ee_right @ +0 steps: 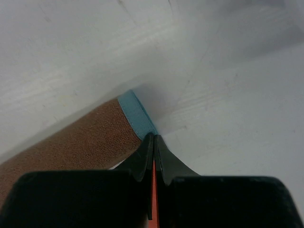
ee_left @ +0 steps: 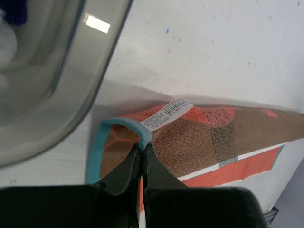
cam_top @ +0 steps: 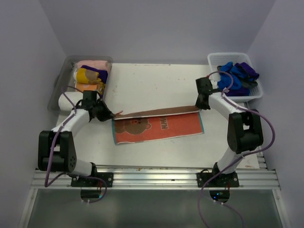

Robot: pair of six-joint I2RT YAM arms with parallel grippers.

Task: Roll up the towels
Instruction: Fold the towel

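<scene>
The towel (cam_top: 159, 129), orange with a brown bear print, is lying spread on the table (cam_top: 152, 80) just ahead of our arm bases. Its near edge is resting flat. Its far edge is being held up off the table and folded toward us, showing as a brown strip that is running from one gripper to the other.

We are pinching the far-left corner with our left gripper (cam_top: 114, 115). In the left wrist view its jaws (ee_left: 142, 148) are clamped tight on the teal trim (ee_left: 92, 152) of the towel (ee_left: 204, 137), just beside a white label (ee_left: 166, 114). We are pinching the far-right corner with our right gripper (cam_top: 200, 106). In the right wrist view those jaws (ee_right: 153, 138) are clamped on the towel (ee_right: 71, 147) where its trim (ee_right: 137, 111) is turning the corner.

Farther back on the left, the tray (cam_top: 58, 83) is holding a pink towel (cam_top: 95, 64), a yellow towel (cam_top: 86, 74) and a purple towel (cam_top: 101, 74). At the far right corner, the basket (cam_top: 213, 59) is holding blue towels (cam_top: 227, 69) and more purple cloth (cam_top: 248, 71).
</scene>
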